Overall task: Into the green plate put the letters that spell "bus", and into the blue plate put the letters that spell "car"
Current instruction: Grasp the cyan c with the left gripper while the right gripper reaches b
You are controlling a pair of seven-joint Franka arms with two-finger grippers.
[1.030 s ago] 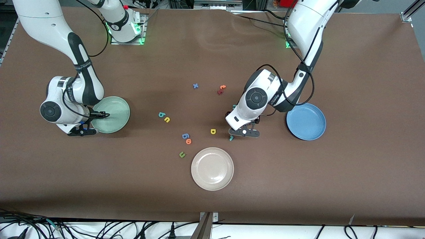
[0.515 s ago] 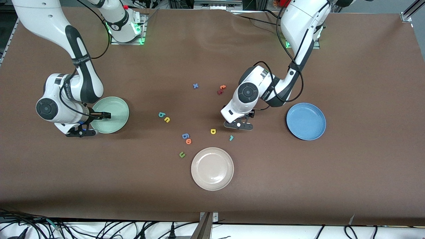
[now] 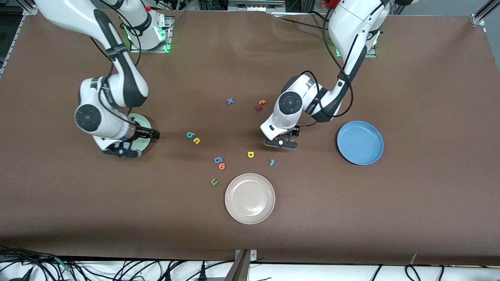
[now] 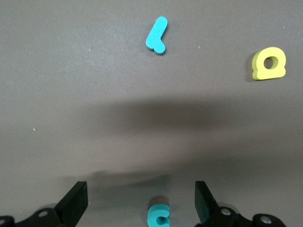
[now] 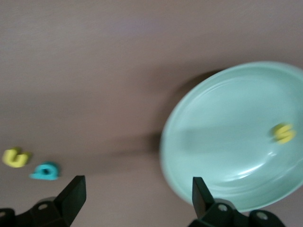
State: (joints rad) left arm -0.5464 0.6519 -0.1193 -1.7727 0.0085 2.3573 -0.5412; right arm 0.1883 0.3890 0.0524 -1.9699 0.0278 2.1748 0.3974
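Brown matting covers the table [image 3: 410,203], and the beige plate [image 3: 250,198] at its middle serves as landmark. Toward the right arm's end from it, and farther from the front camera, sits the green plate [image 5: 236,137] with the yellow s [image 5: 283,133] lying in it; the right gripper [image 5: 135,198] hangs over that plate's edge with fingers spread and nothing between them. Toward the left arm's end from the beige plate sits the blue plate [image 3: 360,142], holding no letters. The left gripper [image 4: 139,203] hovers low over the table, farther from the camera than the beige plate, jaws wide apart, with the teal c [image 4: 159,216] on the mat between its fingers and not touched by them. The yellow a [image 4: 269,64] and the teal r [image 4: 157,35] lie just beside the beige plate's rim. The teal b [image 3: 190,135] and the yellow u [image 3: 196,140] lie together between the beige and green plates.
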